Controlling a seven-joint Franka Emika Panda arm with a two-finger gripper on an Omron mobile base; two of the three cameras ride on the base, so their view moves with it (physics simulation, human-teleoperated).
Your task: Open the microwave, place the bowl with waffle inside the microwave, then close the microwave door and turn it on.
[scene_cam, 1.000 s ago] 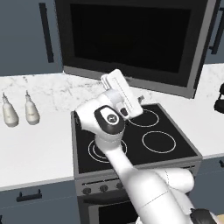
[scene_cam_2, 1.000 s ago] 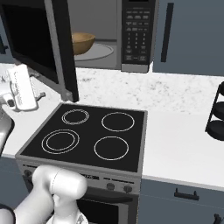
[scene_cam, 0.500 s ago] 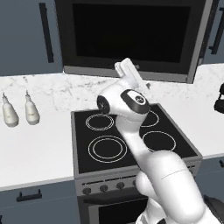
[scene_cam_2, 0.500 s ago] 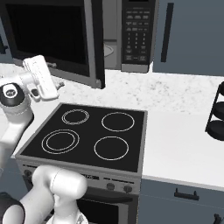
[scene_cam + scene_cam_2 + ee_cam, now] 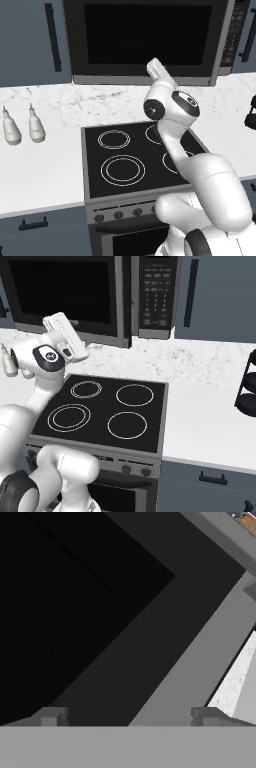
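The microwave (image 5: 150, 40) (image 5: 90, 296) hangs above the counter, its keypad panel (image 5: 155, 296) on the right. The microwave door (image 5: 145, 35) (image 5: 65, 298) lies almost flat against the body, with a grey edge strip showing on its right side. My gripper (image 5: 155, 65) (image 5: 50, 322) (image 5: 130, 714) is at the door's lower frame, pointing at it. In the hand view the dark window and grey frame are very close, and the fingertips (image 5: 52, 716) stand wide apart, open, with nothing between them. The bowl and waffle are hidden behind the door.
A black stovetop (image 5: 145, 155) (image 5: 105, 411) with ring burners lies below the arm. Two pale bottles (image 5: 20, 127) stand on the left counter. A black tiered rack (image 5: 247, 391) stands on the right counter. Dark cabinets with black handles (image 5: 52, 37) (image 5: 190, 293) flank the microwave.
The door has swung from wide open to almost shut, with my hand following it toward the microwave. The bowl seen inside the cavity earlier is now covered by the door.
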